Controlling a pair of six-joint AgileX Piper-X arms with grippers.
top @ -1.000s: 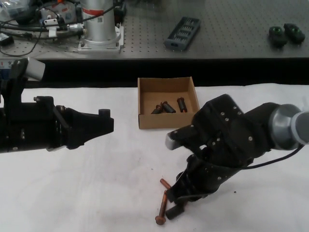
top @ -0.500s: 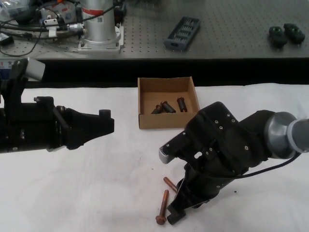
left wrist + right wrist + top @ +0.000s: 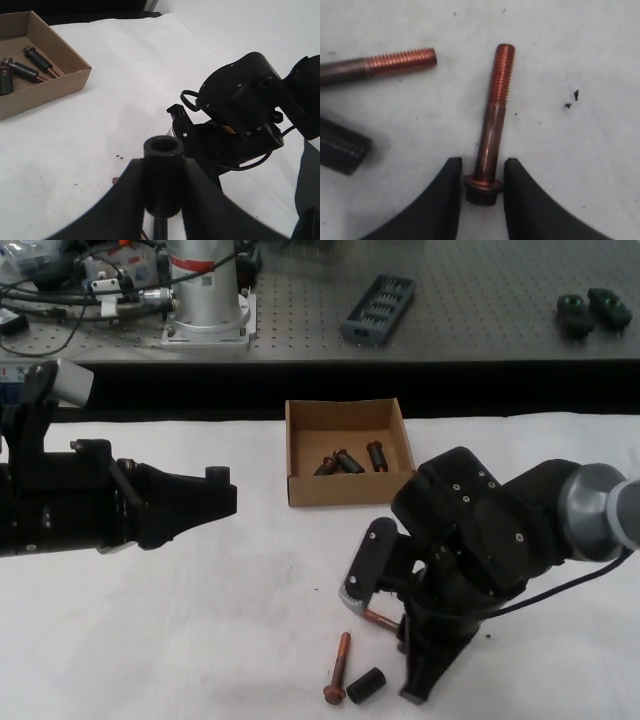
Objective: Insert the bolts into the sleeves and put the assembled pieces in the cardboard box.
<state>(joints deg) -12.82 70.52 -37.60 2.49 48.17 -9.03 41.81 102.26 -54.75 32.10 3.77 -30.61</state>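
My left gripper (image 3: 222,492) hovers over the left of the white cloth, shut on a black sleeve (image 3: 163,150) that stands upright between its fingers. My right gripper (image 3: 405,636) is down on the cloth at the front, its fingers part open around the head of a copper bolt (image 3: 490,135) that lies flat. In the high view that bolt (image 3: 378,620) sticks out to the gripper's left. A second bolt (image 3: 340,665) and a loose black sleeve (image 3: 366,684) lie just beside it. The cardboard box (image 3: 300,495) behind holds three assembled pieces (image 3: 346,460).
A dark perforated bench runs along the back with a metal post (image 3: 205,290), a blue-grey rack (image 3: 378,306) and two black parts (image 3: 592,312). The box's near corner (image 3: 82,75) lies between the two arms. Bare cloth stretches between the left arm and the loose bolts.
The right arm has turned its wrist and shifted right, uncovering the loose sleeve, and now has its fingers around one bolt's head. The left arm has not moved.
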